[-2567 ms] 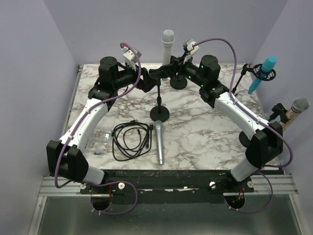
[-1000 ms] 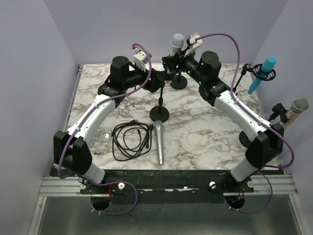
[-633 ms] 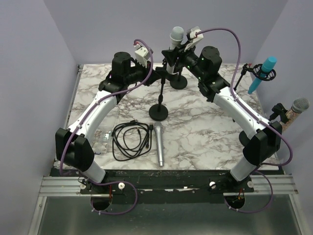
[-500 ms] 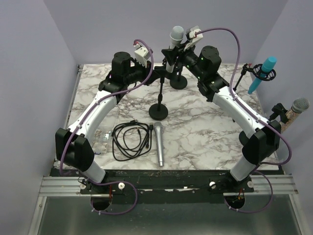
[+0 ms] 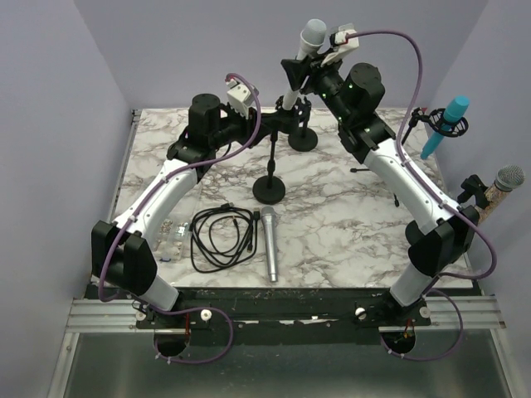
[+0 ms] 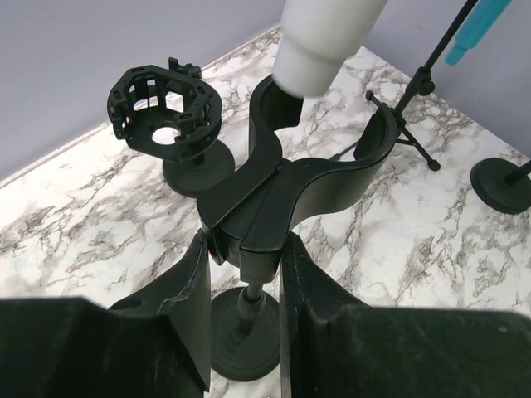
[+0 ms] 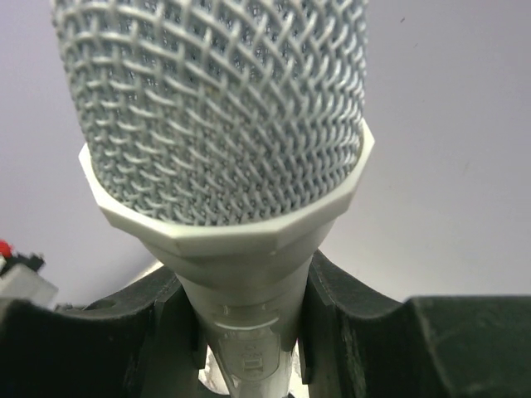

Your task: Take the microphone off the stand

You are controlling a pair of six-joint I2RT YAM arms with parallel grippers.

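The white microphone [image 5: 308, 43] with a grey mesh head [image 7: 216, 108] is high over the back of the table, and my right gripper [image 5: 296, 73] is shut on its handle just under the head. Its lower end [image 6: 319, 46] hangs just above the black U-shaped clip [image 6: 319, 178] of the stand [image 5: 271, 162]. My left gripper [image 6: 245, 265] is shut on the clip's neck, one finger on each side. Below stands the stand's round base [image 6: 245, 336].
A silver microphone [image 5: 270, 245] and a coiled black cable [image 5: 222, 236] lie near the front. A second stand with an empty shock mount [image 6: 164, 108] is behind. A blue microphone [image 5: 448, 120] and another microphone [image 5: 502, 186] stand at the right edge.
My right gripper has risen with the microphone, drawing it up out of the clip. My left gripper has closed on the clip's neck.
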